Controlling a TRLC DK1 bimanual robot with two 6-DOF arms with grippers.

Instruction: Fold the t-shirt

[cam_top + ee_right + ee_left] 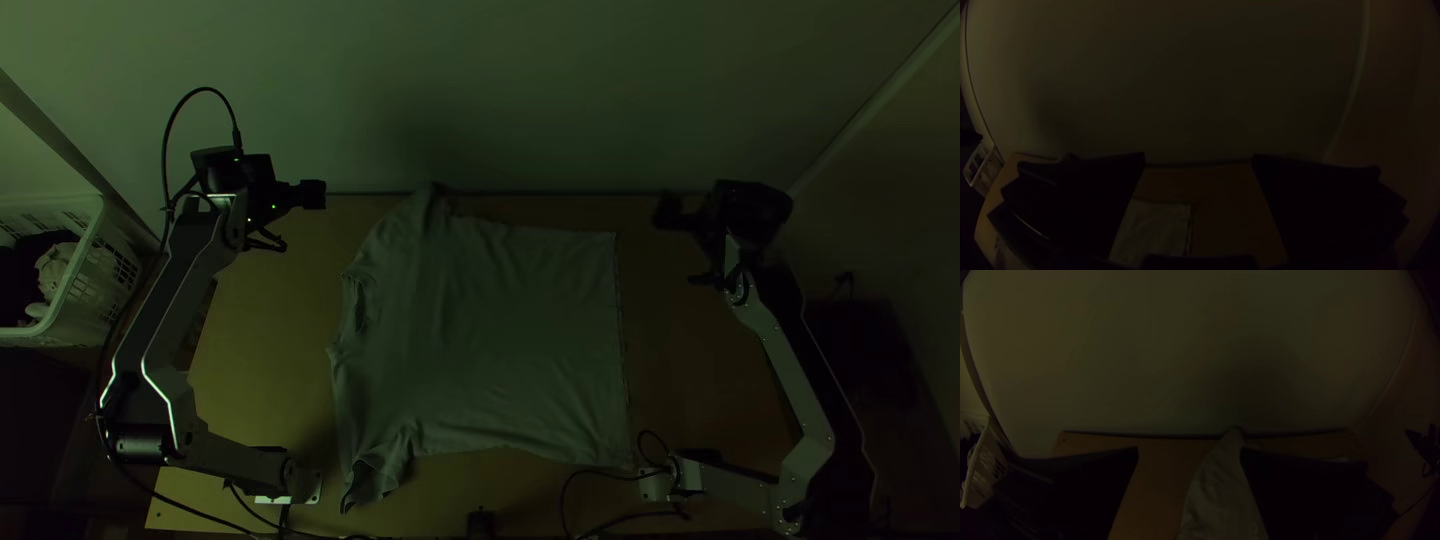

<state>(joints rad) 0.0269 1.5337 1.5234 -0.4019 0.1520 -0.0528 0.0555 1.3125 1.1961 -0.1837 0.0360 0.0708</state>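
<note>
In the top view a grey-green t-shirt lies spread on the table, collar side toward the left arm, hem toward the right arm. Its far sleeve reaches the table's far edge; the near sleeve is slightly bunched. My left gripper is above the table's far left, apart from the shirt. My right gripper is at the far right, beyond the hem corner. The left wrist view shows the left gripper open, with the sleeve seen past its fingers. In the right wrist view the right gripper stands open, near the hem corner.
A white basket holding cloth stands left of the table. A pale wall rises behind the far edge. Cables lie by the right arm's base, and a small dark object is at the near edge.
</note>
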